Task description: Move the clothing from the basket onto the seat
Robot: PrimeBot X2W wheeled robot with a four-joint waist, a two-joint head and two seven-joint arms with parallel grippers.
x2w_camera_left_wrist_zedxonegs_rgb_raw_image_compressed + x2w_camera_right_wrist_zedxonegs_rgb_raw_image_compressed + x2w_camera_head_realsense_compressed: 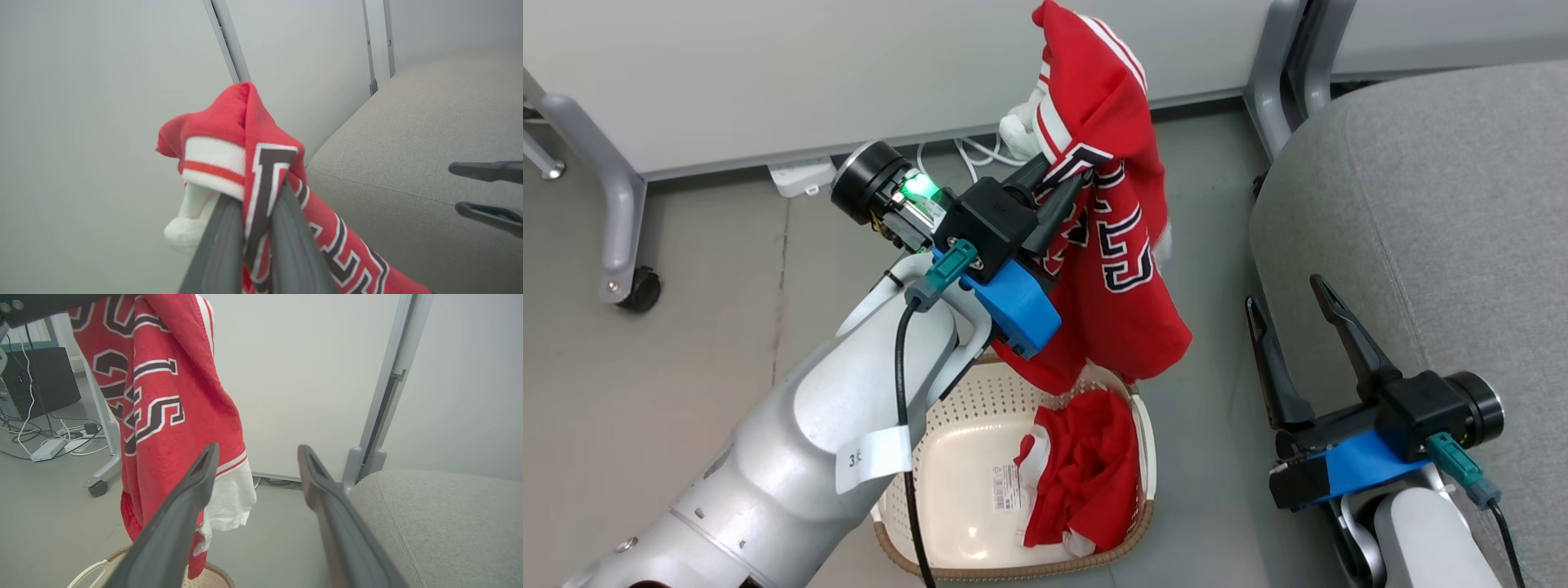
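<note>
One lettered jersey [1111, 269] is held pinched by the left gripper [1066, 171] above the basket [980, 392], where one plainer red garment [1086, 474] is seen. The right gripper [1282, 292] is opened wide, empty, beside the grey seat [1437, 204]; one power strip [800, 175] is seen behind.

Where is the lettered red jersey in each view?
Head view: jersey hangs top centre, above the basket.
Left wrist view: jersey bunched at centre, gripped in the left pincer.
Right wrist view: jersey hangs at upper left.
Shared landmark: grey seat, right side of every view.
</note>
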